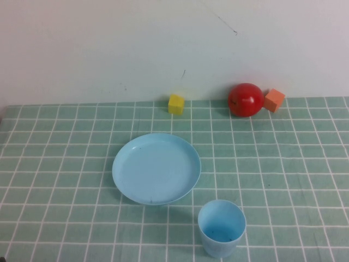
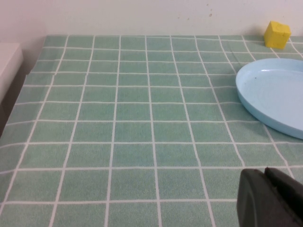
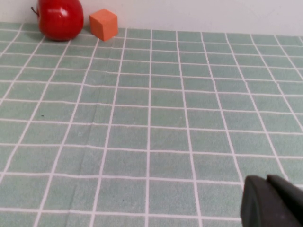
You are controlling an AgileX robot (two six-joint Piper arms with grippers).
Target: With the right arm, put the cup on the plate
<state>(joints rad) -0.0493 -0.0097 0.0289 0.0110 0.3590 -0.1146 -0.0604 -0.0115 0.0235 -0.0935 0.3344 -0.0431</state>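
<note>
A small light blue cup (image 1: 221, 227) stands upright on the green checked cloth, near the front edge. The round light blue plate (image 1: 156, 168) lies just behind and to the left of it, empty; its edge also shows in the left wrist view (image 2: 274, 97). Neither arm shows in the high view. My left gripper (image 2: 264, 173) is shut and empty, low over the cloth to the left of the plate. My right gripper (image 3: 266, 180) is shut and empty, low over bare cloth at the right side. The cup is out of both wrist views.
A yellow cube (image 1: 176, 103) sits at the back by the wall, also in the left wrist view (image 2: 277, 34). A red apple (image 1: 245, 100) and an orange cube (image 1: 274, 100) sit at the back right, both in the right wrist view (image 3: 60, 18) (image 3: 103, 24).
</note>
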